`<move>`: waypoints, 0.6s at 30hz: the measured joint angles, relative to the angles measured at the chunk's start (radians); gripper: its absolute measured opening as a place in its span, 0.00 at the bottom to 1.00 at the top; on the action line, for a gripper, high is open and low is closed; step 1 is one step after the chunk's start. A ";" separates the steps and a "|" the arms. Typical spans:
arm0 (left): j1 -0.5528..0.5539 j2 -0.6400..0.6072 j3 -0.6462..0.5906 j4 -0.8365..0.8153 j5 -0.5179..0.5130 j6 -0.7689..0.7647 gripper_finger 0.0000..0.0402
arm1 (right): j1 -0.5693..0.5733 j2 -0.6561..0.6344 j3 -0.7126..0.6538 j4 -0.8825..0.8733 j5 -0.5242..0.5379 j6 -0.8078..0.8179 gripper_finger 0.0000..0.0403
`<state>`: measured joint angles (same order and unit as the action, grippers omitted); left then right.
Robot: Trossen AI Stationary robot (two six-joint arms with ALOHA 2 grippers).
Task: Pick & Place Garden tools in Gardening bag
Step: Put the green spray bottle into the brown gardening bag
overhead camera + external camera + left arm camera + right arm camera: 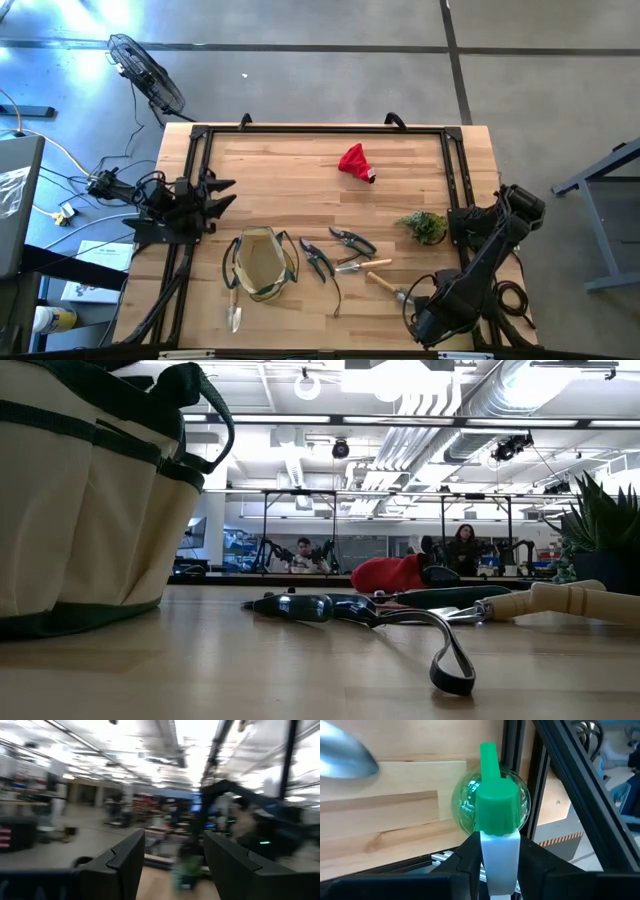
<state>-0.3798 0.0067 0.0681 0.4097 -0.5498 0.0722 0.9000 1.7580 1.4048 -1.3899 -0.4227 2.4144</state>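
Green spray bottle (495, 810) sits gripped in my right end effector (495, 850) at the worktop's (300, 180) near-right corner; the gardening bag (262, 262) lies leftward.

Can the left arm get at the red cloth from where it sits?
Probably yes. The left claw is moving, part open, at the table's left edge, and the red cloth lies alone toward the far side with only bare wood between them. The bag and the tools sit nearer the front, off that line.

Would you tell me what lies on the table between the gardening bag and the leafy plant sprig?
In the high view, two pruners and a wooden-handled trowel lie between the gardening bag and the plant sprig.
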 joint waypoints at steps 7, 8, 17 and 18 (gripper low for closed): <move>-0.001 0.001 0.037 -0.080 0.284 -0.033 0.49 | -0.019 -0.002 0.002 0.033 0.103 -0.081 0.18; 0.000 0.004 0.053 -0.115 0.286 -0.049 0.49 | -0.022 -0.002 0.002 0.032 0.123 -0.091 0.18; 0.000 0.153 0.182 -0.304 0.308 -0.156 0.49 | -0.060 0.007 0.049 0.069 0.397 -0.212 0.18; 0.000 0.179 0.191 -0.305 0.318 -0.156 0.49 | -0.066 0.005 0.062 0.067 0.435 -0.231 0.17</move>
<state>-0.3801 0.1853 0.2592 0.1047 -0.2319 -0.0841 0.8343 1.7627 1.4667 -1.3226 0.0119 2.1838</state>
